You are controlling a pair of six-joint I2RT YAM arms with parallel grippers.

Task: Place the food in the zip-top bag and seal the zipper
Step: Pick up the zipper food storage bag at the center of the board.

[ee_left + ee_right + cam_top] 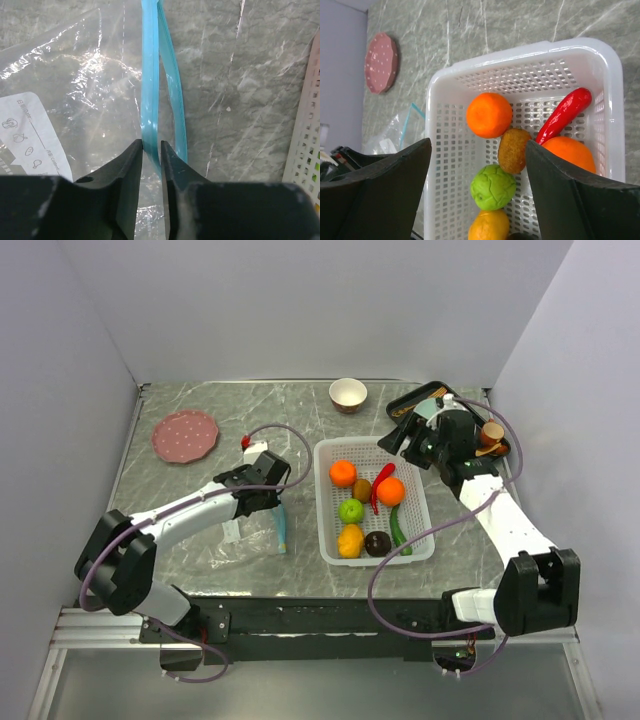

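**Zipper pinched on the left, wide-open fingers over the basket on the right**

On the grey marbled counter, at 9 o'clock from the white mesh basket: the zip-top bag, clear and flat, with a white label on its face. Along the bag's 3 o'clock edge, facing the basket: the zipper, teal-blue, its two lips parted in the left wrist view.

Left fingers closed on the far end of that strip. One lip clamped between the tips, the other loose just at 3 o'clock of them.

Right fingers spread wide, gripping nothing, hovering above the basket near its 1 o'clock corner.

All the food in the basket, apart from the bag:
- One orange at 11 o'clock.
- The brown kiwi touching it at its 4 o'clock.
- The red chili slanting between the kiwi and the second orange, at 3 o'clock.
- The green apple near the centre.
- The yellow fruit at 7 o'clock.
- The dark round fruit at 6 o'clock, just beside the yellow one.
- The green pepper along the 4 o'clock wall.

Elsewhere on the counter:
- A pink dotted plate at 10 o'clock.
- A small bowl at 12 o'clock from the basket.
- A black tray at 1 o'clock, partly hidden by the right arm.
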